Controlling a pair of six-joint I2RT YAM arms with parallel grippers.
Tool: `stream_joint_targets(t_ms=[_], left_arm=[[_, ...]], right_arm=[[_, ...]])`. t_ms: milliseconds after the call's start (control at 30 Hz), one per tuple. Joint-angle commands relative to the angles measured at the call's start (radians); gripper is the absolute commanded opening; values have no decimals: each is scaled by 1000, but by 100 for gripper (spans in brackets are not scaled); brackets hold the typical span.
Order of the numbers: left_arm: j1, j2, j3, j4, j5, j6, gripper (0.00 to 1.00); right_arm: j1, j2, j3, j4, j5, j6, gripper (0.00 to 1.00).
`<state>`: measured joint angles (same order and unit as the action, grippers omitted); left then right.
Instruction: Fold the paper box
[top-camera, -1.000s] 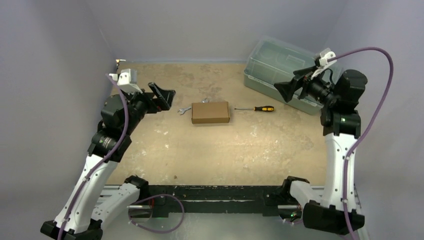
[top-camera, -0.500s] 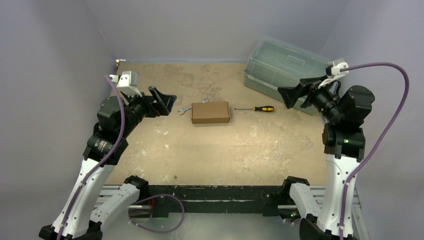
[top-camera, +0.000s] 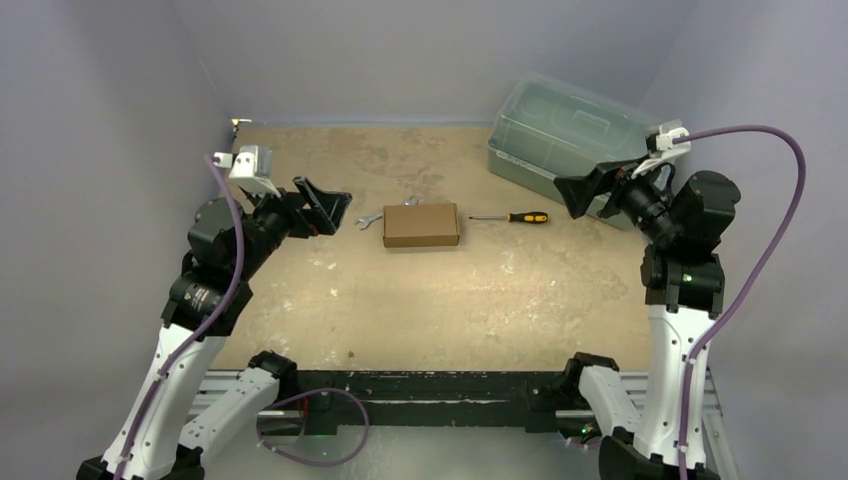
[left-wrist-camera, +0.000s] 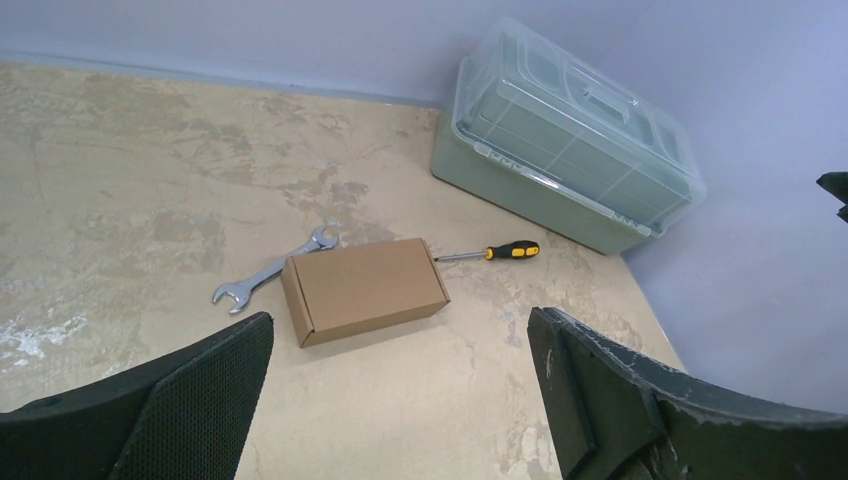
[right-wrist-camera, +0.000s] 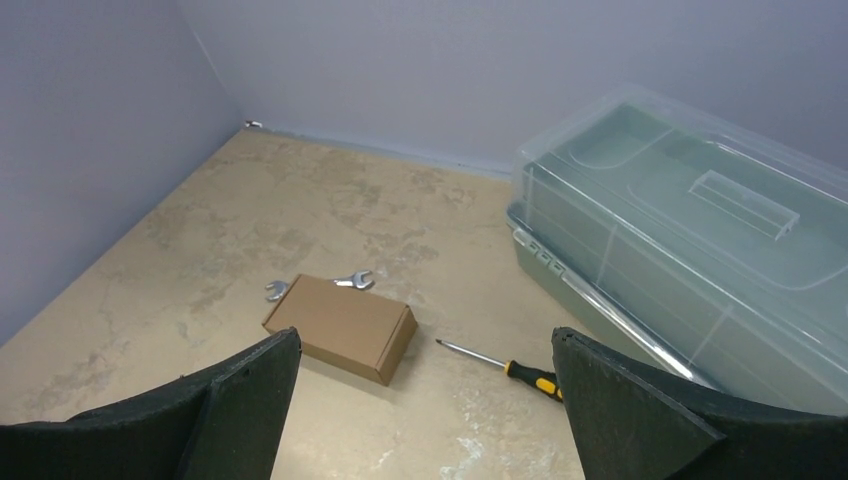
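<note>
Paper box (top-camera: 421, 224) lies flat mid-table, closed up into a low rectangular brown pkg, long side running L-R. Silver open-end wrench (top-camera: 368, 219) sits at its far-left corner, one end tucked just behind the box; can't tell if touching. Yellow/black-handled screwdriver (top-camera: 515, 217) lies just to the R, tip pointing at the box, small gap between. Translucent green lidded bin (top-camera: 560, 135) sits in far-R corner of the table (top-camera: 450, 300). Left gripper (top-camera: 335, 208) hangs above the table L of the box, jaws wide apart, nothing in them. Right gripper (top-camera: 572, 195) is up in front of the bin, jaws likewise spread, nothing held. Both well apart from the box.
</note>
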<state>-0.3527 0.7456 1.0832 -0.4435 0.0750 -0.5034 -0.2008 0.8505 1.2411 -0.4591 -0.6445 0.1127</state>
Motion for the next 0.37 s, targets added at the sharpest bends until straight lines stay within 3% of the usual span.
stream_joint_targets(t_ms=[0, 333], left_arm=[[6, -15, 5, 8, 9, 24, 99], [6, -21, 8, 8, 15, 24, 99]], right_arm=[[2, -2, 2, 25, 7, 5, 99], [2, -7, -14, 26, 13, -19, 99]])
